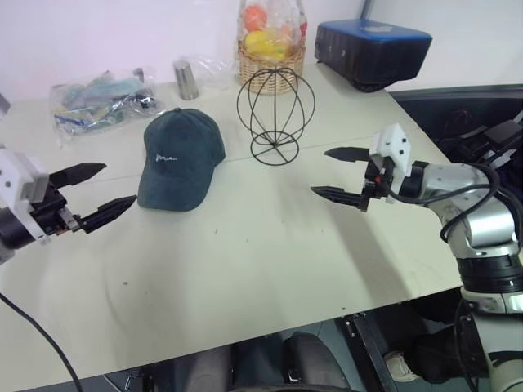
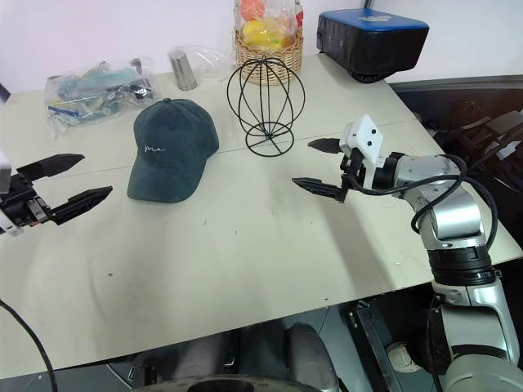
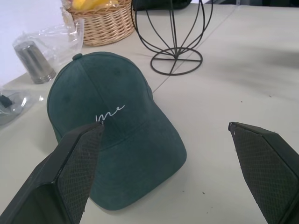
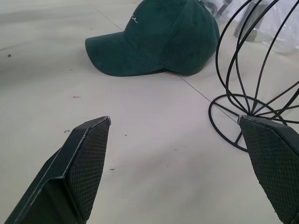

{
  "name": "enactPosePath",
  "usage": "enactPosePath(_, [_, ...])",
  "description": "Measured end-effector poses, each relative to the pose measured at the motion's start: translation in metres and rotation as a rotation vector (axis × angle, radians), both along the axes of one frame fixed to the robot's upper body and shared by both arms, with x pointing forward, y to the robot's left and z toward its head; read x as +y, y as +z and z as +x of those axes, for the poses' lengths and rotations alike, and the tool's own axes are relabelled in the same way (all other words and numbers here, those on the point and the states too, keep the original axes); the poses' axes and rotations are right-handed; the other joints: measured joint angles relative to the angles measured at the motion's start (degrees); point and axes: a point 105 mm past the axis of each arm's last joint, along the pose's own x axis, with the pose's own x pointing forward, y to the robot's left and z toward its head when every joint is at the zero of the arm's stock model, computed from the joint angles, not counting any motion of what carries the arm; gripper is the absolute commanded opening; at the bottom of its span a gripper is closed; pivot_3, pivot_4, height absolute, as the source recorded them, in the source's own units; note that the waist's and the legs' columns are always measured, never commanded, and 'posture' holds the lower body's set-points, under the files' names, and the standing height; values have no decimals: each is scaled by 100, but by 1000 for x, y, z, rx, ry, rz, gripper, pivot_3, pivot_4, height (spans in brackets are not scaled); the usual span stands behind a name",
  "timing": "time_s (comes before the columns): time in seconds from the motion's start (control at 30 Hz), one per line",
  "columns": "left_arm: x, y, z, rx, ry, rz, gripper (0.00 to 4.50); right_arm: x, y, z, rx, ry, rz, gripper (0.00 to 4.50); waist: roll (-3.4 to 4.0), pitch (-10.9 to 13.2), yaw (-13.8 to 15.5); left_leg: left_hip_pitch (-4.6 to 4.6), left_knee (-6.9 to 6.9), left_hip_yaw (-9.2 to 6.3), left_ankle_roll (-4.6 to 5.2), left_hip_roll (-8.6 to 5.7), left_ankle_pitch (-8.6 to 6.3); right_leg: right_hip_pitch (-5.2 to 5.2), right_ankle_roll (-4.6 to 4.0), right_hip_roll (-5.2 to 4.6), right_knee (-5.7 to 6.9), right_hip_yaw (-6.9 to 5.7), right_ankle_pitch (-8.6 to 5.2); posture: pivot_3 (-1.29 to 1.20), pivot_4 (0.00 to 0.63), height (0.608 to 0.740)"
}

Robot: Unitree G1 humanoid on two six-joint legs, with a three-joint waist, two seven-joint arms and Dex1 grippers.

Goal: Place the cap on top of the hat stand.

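Cap position: we see the dark teal-green fabric cap (image 1: 181, 159) flat on the cream table (image 1: 245, 269), upper left of centre in the left eye view, brim towards the lower edge.
Stand position: the black wire globe hat stand (image 1: 275, 114) is upright just to the right of the cap, apart from it and bare.
Left gripper: the left gripper (image 1: 91, 194) sits at the left edge, fingers spread wide, holding nothing.
Right gripper: the right gripper (image 1: 343, 175) sits right of centre, fingers wide, holding nothing.
Key relation: the cap lies up and right of the left gripper, its long axis running crown to brim towards the frame's lower edge. We judge the left arm nearer.
Surroundings: a woven wicker basket (image 1: 270, 61) stands behind the stand; a metal cup (image 1: 186, 80) and a clear plastic bag (image 1: 98, 102) lie upper left.
Obstruction: we see nothing between the left gripper and the cap.
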Motion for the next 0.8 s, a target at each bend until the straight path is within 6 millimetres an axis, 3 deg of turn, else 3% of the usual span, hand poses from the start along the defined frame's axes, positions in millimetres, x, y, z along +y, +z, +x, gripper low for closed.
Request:
enactPosePath(0.2, [6, -9, 1, -25, 61, 27, 4500, 1, 0, 1, -1, -5, 6, 4461, 0, 0, 1, 0, 0, 0, 0, 0, 0, 0, 0, 0, 0, 0, 0, 0, 150, 740])
enactPosePath(0.8, [41, -77, -1, -288, 205, 586, 4500, 9, -6, 2, 2, -20, 48, 4461, -1, 0, 20, 1, 0, 2, 1, 0, -1, 1, 0, -2, 0, -1, 0, 0, 150, 740])
